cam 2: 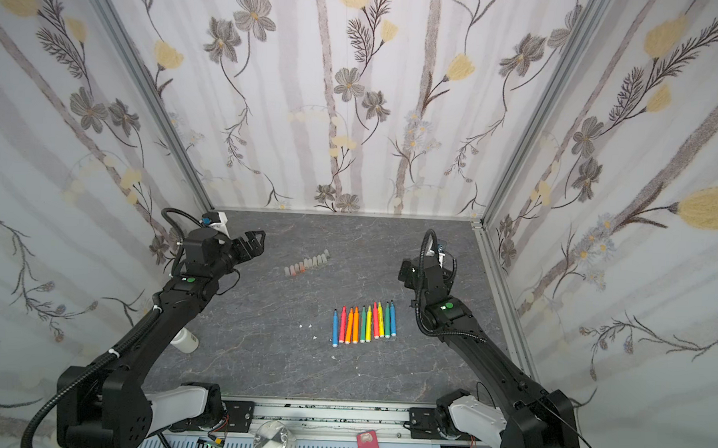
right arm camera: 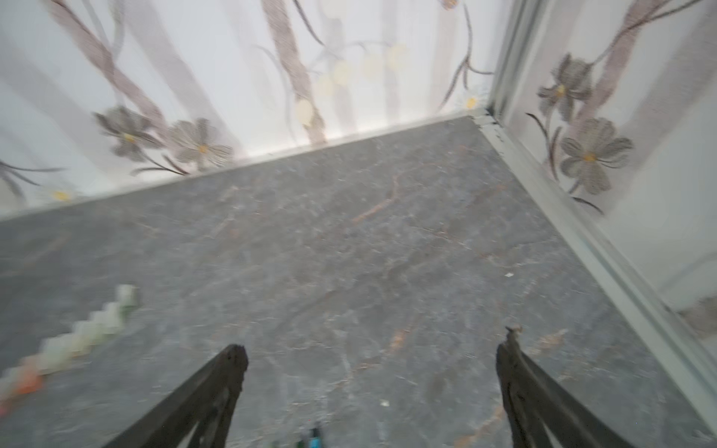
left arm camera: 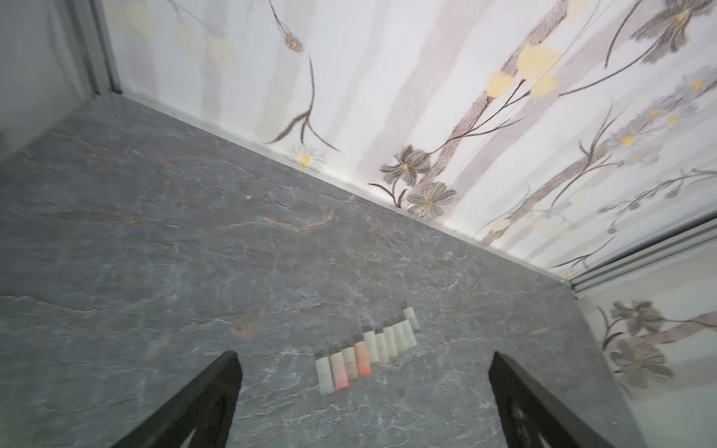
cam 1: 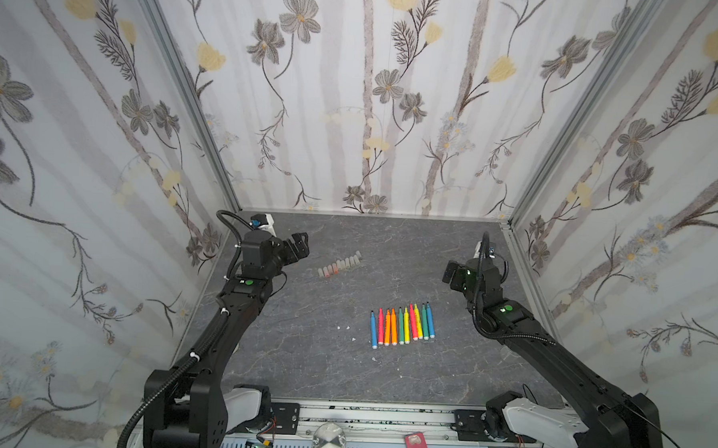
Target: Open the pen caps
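Pen caps [cam 1: 341, 265] lie in a slanted row on the table [cam 1: 301, 355], apart from the uncapped pens [cam 1: 403, 324]. Left gripper [left arm camera: 364, 355] and right gripper [right arm camera: 372, 343]: jaws wide apart, empty.

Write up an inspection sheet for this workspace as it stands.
Surface: dark grey marble-look table, flat.
Job's things: pens side by side in a row, tips bare; pen caps off the pens, in a separate slanted row farther back.
Clutter: small white scraps beside the pens; white bottle at the table's left edge, partly under the left arm.
End effectors: left end effector open, empty, near the caps; right end effector open, empty, over bare table.
Cables: black corrugated conduit tied along each arm.
Surroundings: floral wallpaper walls on three sides.
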`<state>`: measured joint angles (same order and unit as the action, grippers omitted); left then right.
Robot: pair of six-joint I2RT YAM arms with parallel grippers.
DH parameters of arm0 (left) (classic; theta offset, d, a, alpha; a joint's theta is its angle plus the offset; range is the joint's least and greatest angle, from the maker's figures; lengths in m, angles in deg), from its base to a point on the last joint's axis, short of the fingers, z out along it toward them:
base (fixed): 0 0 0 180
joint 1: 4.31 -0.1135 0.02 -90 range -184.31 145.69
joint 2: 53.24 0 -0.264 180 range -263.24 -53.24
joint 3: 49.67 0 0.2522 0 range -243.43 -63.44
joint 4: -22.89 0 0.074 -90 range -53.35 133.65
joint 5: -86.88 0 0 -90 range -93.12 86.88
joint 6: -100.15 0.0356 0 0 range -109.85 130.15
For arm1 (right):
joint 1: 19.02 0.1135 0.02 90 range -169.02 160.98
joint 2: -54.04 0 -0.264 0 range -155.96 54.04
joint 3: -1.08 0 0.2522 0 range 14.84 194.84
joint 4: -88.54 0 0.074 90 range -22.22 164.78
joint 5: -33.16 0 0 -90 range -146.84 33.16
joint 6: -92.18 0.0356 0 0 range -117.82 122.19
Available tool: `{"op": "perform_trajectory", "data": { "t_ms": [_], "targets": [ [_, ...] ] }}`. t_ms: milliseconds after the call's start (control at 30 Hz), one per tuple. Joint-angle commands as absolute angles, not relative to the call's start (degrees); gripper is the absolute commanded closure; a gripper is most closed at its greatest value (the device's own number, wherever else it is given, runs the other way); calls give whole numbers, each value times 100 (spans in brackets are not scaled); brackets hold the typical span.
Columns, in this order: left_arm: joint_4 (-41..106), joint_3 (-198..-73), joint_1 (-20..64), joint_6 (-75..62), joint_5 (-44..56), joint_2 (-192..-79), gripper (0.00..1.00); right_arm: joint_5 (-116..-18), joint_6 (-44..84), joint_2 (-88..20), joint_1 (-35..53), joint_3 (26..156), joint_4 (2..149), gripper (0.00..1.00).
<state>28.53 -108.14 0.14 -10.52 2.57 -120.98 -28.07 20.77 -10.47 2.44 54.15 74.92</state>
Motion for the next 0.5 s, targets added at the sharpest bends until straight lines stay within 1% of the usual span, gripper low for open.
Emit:
{"op": "perform_trajectory", "data": {
  "t_ms": [0,67,167,233,333,367,400,433,467],
  "targets": [
    [1720,-10097,-86,-356,-680,-11990,0,-2947,963,-1074,-256,4516,9578,0],
    [791,-9455,-121,-55,-694,-12028,0,-2947,1032,-1231,-596,4085,10329,0],
    [-809,-8401,-134,113,-1166,-12068,0,-3071,985,-1423,-914,3468,11545,0],
    [-1927,-7742,-171,201,-1272,-12231,0,-3169,966,-1602,-1056,3104,12291,0],
    [-2799,-7425,-202,343,-1167,-12813,0,-3248,826,-1997,-1185,2762,13223,0],
    [-3078,-7398,-207,370,-1094,-13031,0,-3224,792,-2035,-1202,2761,13226,0],
    [-3002,-7519,-211,441,-947,-13135,0,-3360,709,-1991,-1222,2765,13262,0],
    [-2878,-7624,-211,574,-846,-13197,0,-3483,656,-2017,-1269,2635,13665,0],
    [-3123,-7618,-211,677,-834,-13331,0,-3589,608,-2079,-1306,2523,14047,0]
  ]
}}
